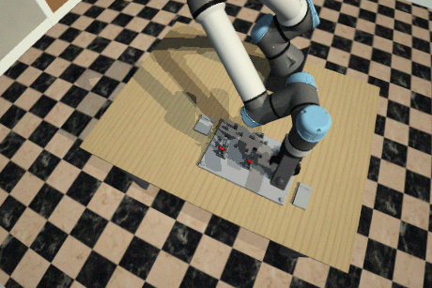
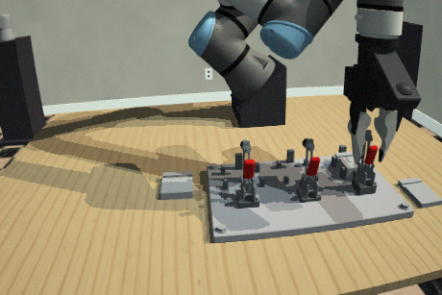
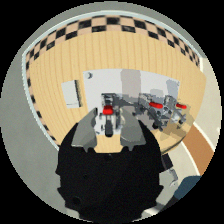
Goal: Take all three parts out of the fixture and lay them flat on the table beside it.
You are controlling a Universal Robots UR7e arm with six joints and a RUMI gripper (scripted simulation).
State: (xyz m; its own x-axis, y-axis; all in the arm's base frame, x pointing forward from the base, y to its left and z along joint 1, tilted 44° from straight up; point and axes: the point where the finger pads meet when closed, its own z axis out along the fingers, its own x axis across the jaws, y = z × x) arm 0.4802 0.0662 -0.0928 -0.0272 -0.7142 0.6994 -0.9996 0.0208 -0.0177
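Gripper (image 2: 371, 154), partly open and grasping nothing, is straddling the rightmost red clamp handle (image 2: 371, 154) on the fixture (image 2: 307, 217); two parts (image 2: 176, 185) are lying flat beside it.

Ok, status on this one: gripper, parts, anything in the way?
Gripper open, fingers either side of a red clamp handle. Two parts on table. One part in fixture. Nothing blocking.

White-grey arm (image 1: 232, 53), blue joint caps, black wrist.
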